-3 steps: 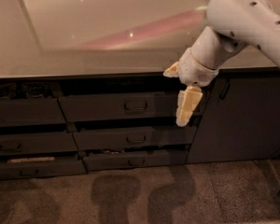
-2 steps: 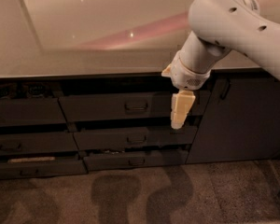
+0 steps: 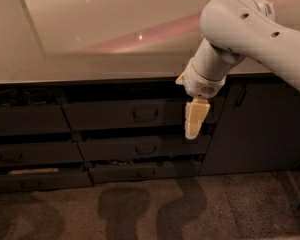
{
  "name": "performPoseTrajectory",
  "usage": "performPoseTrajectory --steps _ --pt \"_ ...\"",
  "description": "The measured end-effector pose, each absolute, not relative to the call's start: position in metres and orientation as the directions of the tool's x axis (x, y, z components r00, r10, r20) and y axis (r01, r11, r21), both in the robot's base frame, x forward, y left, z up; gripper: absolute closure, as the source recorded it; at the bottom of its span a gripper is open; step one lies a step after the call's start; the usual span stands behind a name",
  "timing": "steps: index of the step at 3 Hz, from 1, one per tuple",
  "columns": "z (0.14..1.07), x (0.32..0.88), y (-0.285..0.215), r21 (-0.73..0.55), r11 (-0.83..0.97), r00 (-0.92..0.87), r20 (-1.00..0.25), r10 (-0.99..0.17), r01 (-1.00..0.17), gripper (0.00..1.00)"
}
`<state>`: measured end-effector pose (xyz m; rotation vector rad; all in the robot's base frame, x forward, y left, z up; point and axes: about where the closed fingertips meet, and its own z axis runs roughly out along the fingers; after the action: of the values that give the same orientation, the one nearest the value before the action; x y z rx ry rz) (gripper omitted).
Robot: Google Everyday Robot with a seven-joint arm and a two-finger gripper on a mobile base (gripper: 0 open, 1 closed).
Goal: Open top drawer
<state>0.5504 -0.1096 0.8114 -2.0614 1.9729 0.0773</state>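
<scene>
The top drawer (image 3: 105,115) is a wide dark grey front just under the countertop, with a small dark loop handle (image 3: 145,114) at its centre. It stands slightly forward, with a dark gap above it. My gripper (image 3: 194,126) hangs pointing down in front of the drawer's right end, to the right of the handle and apart from it. The white arm (image 3: 250,29) comes in from the upper right.
A pale glossy countertop (image 3: 115,39) runs above the drawers. Two narrower drawers (image 3: 145,148) sit below the top one, and more drawer fronts (image 3: 25,120) lie to the left. A tall dark cabinet door (image 3: 255,129) with an upright handle stands at the right. Carpet (image 3: 150,209) covers the floor.
The arm has swung left and looms larger in view. The gripper has shifted a little left and down across the drawer's right end. The drawers have not moved.
</scene>
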Motion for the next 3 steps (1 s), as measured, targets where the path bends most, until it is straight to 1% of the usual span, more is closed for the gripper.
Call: performPoseTrajectory --steps 1,2,3 --pt "0.7775 0.5752 -0.1282 -0.134 -0.039 0.071 -0.241 -0.968 -0.990 0.00" --pt "0.7774 0.5752 -0.1281 -0.134 -0.039 0.071 -0.241 -0.968 -0.990 0.00" --pt "0.7761 0.5745 -0.1277 -0.124 -0.052 0.085 -0.279 -0.956 -0.991 0.00"
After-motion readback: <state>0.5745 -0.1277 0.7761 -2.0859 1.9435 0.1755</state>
